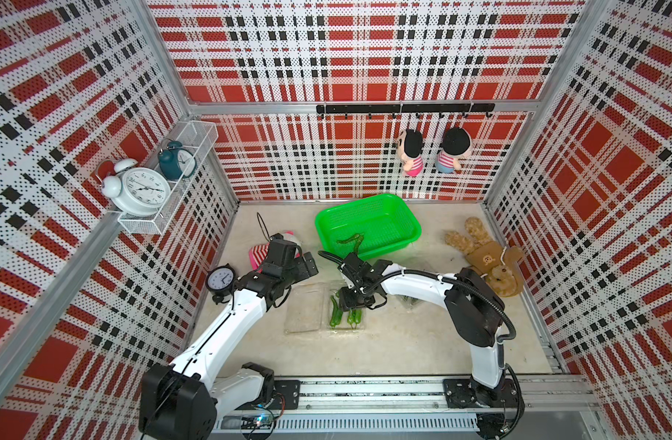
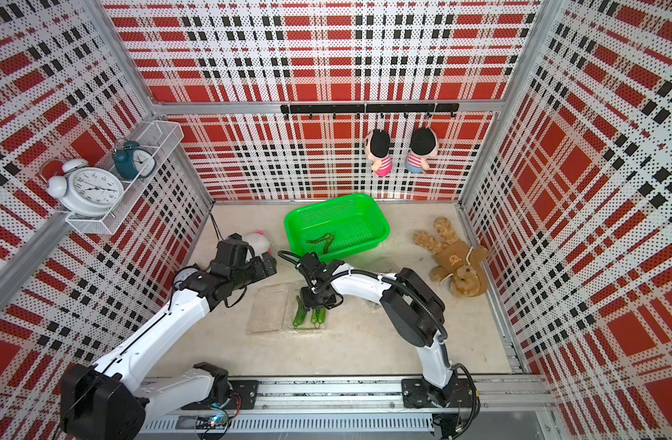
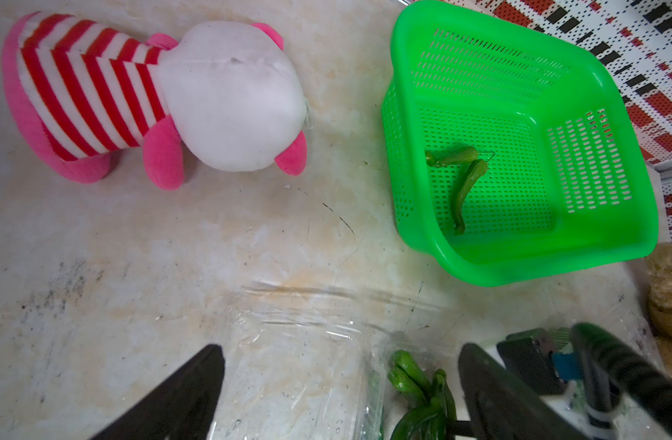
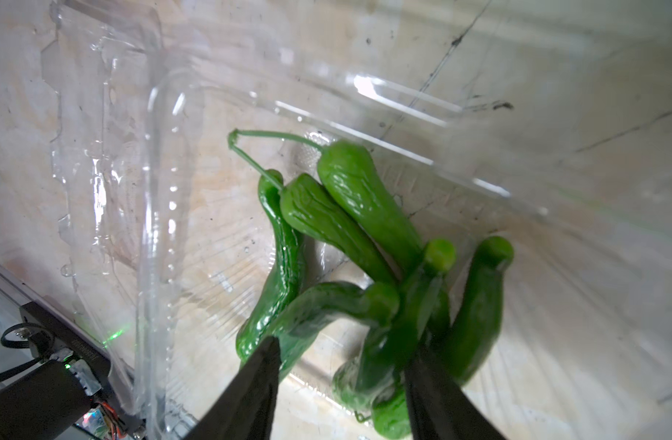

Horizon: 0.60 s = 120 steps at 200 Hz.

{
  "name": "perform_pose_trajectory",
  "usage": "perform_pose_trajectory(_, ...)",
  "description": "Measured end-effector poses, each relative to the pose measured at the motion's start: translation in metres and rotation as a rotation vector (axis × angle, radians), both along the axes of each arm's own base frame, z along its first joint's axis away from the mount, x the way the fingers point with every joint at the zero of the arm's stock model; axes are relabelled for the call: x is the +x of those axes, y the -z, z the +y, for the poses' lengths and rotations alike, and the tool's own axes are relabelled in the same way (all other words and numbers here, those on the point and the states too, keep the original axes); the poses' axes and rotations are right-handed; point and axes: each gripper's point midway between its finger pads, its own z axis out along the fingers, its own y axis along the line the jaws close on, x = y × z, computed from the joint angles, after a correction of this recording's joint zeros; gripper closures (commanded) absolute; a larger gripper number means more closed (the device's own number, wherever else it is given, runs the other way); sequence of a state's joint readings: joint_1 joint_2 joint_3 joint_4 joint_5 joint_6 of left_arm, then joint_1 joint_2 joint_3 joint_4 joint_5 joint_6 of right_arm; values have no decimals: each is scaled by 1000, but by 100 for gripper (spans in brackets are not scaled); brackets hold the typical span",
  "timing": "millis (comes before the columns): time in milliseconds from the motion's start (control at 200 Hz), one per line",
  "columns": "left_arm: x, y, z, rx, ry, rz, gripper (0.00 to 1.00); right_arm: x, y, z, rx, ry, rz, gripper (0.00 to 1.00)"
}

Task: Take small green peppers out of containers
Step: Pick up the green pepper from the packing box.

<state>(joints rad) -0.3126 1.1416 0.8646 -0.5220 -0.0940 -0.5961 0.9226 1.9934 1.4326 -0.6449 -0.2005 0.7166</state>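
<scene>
A clear clamshell container (image 1: 304,312) lies open mid-table, its bare lid half to the left. Several small green peppers (image 1: 336,314) lie heaped in its tray half (image 4: 155,190). My right gripper (image 4: 344,343) reaches down into that tray, jaws apart, its fingers straddling the blurred near ends of the peppers (image 4: 349,190). My left gripper (image 3: 340,348) hangs open and empty over the far edge of the lid, beside the peppers (image 3: 414,381). Two more peppers (image 1: 351,240) lie in the green basket (image 1: 366,202). A second clear container (image 1: 409,301) with dark peppers is mostly hidden under my right arm.
A pink striped plush (image 3: 136,95) lies on the table beyond my left gripper. A brown plush bear (image 1: 486,259) lies at the right wall. A small black clock (image 1: 220,279) stands by my left arm. The green basket (image 3: 517,272) stands at the back.
</scene>
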Motion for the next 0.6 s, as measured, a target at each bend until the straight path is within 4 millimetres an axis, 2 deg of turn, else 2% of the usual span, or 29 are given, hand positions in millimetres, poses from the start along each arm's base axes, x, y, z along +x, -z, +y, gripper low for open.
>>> perform_pose_trajectory(55, 0, 0, -1, -3, 3, 2, 2, 0, 1, 1, -3, -1, 2, 48)
perform_pose_trajectory(341, 0, 0, -2, -8, 7, -1, 2, -1, 7, -1, -51, 1, 12, 73)
perform_pose_trajectory(601, 1, 5, -3, -9, 8, 4, 2, -5, 4, -9, -79, 3, 21, 78)
